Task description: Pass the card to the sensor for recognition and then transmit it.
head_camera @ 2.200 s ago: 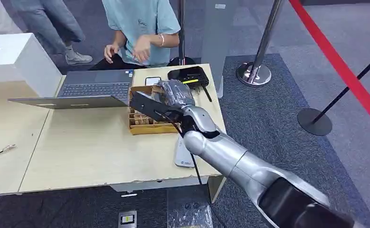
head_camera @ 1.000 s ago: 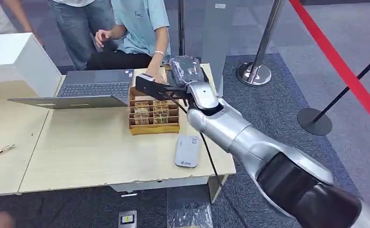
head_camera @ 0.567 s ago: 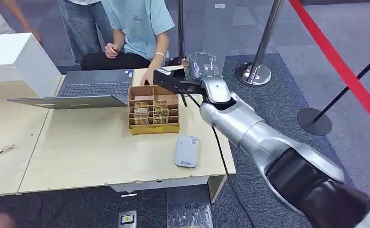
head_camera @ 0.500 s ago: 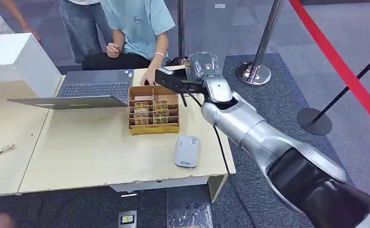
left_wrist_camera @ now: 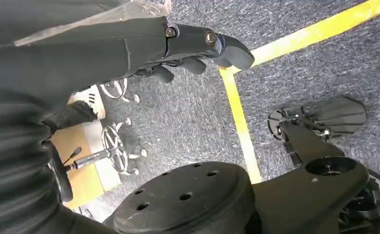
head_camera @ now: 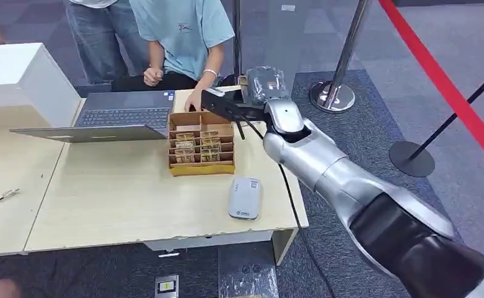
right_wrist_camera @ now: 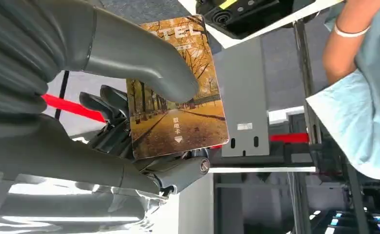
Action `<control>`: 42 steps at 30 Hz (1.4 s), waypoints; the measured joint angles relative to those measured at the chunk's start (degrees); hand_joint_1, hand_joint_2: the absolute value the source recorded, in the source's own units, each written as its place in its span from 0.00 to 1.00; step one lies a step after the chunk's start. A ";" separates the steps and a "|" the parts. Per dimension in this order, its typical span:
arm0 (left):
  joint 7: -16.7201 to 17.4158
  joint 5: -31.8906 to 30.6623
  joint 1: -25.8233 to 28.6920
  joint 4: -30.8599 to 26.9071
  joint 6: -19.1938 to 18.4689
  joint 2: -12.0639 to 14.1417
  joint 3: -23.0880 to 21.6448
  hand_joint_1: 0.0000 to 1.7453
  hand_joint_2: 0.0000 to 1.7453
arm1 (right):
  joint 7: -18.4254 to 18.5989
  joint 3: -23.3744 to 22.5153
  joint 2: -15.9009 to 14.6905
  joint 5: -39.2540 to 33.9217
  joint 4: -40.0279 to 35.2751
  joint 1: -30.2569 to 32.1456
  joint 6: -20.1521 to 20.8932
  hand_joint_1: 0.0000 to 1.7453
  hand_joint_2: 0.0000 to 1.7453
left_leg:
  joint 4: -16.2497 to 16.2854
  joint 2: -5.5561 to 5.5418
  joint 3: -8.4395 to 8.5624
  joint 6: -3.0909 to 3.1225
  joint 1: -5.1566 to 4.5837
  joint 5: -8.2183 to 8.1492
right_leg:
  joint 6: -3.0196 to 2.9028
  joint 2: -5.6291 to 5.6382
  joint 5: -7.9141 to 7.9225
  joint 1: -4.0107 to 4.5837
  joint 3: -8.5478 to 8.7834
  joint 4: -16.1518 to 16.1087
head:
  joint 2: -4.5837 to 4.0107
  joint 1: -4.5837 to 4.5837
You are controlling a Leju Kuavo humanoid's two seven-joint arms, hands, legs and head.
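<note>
Silver right arm: it is stretched from the lower right of the head view across the far right corner of the pale wooden counter (head_camera: 121, 198).
Right hand (head_camera: 263, 84): it is wrapped in clear plastic and held above the counter's far edge, in front of a seated person in a light blue shirt (head_camera: 183, 31).
Card (right_wrist_camera: 178, 87): it is printed with an autumn avenue of golden trees and is pinched between the thick grey thumb and the darker fingers (right_wrist_camera: 102, 105) of the right hand, as seen in the right wrist view. Most of its printed face is left uncovered.
Person's hand (head_camera: 195, 100): it is rested at the counter's far edge, just beside the robot's right hand.
Sensor (head_camera: 245, 197): a flat grey device is laid near the counter's front right corner, well apart from the card.
Cardboard box (head_camera: 200, 144): a divided tray holding more cards is set between the sensor and the far edge.
Laptop (head_camera: 118, 118): it is opened to the left of the box.
White box (head_camera: 28, 77): it is placed at the counter's far left.
Left hand (left_wrist_camera: 192, 48): it is hung above grey carpet (left_wrist_camera: 192, 122) crossed by yellow tape (left_wrist_camera: 239, 117); its dark fingers are stretched out with nothing held.
</note>
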 joint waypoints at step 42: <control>0.15 0.04 0.01 0.00 -0.17 0.00 0.11 0.00 1.00 | 1.05 0.00 1.03 1.29 -1.46 -0.03 -0.50 1.00 1.00 | 0.01 0.00 0.00 0.00 0.00 0.00 | 0.00 0.00 0.00 0.00 0.00 0.00 | 0.00 0.00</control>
